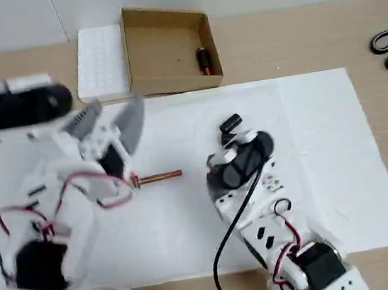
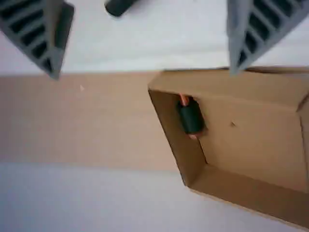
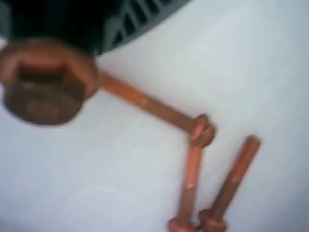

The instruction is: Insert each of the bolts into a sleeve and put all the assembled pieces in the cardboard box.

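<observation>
White mat on wood table; cardboard box holds one assembled piece, left gripper hangs spread beside it. We read right gripper as clamped on a bolt; misaligned, we could knock the sleeve rolling.

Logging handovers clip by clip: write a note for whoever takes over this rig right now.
Left pincer: open, empty, just short of the cardboard box.
Right pincer: over the white sheet, a bolt head right by it.
Done: one assembled piece lies in the box.
To do: loose bolts on the sheet and a black sleeve by the right pincer; sleeve them, then box them.
</observation>
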### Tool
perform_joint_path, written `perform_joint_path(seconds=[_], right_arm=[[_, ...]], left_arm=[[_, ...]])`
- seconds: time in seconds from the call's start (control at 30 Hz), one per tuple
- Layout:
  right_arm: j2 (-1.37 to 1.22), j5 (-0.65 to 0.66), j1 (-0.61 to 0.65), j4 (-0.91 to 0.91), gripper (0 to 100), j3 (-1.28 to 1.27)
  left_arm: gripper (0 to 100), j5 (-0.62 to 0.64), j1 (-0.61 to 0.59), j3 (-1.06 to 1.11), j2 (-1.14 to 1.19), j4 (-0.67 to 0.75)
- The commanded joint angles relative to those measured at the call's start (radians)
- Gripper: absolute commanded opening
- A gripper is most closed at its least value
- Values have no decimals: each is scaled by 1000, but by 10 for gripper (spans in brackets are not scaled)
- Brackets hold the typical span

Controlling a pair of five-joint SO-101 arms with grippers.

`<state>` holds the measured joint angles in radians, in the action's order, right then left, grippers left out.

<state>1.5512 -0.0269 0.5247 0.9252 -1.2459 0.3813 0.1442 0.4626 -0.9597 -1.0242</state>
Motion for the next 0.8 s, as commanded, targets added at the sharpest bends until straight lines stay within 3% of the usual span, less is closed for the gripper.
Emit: perform_joint_path(seconds=[0.0,0.27,0.4,0.53,0.77], right_arm=[[-85,6,-65,-84,4,8],[-585,0,-205,-300,4,199],[-860,0,-206,-295,4,420],[-1090,0,-206,-289,4,654],[-1455,-2,-206,-111,4,1126]], left_arm=[[214,51,-31,-122,115,26],[213,129,-29,-202,256,29],[195,123,-32,-200,307,86],[101,121,-83,-203,388,192],[6,123,-133,-203,451,222]])
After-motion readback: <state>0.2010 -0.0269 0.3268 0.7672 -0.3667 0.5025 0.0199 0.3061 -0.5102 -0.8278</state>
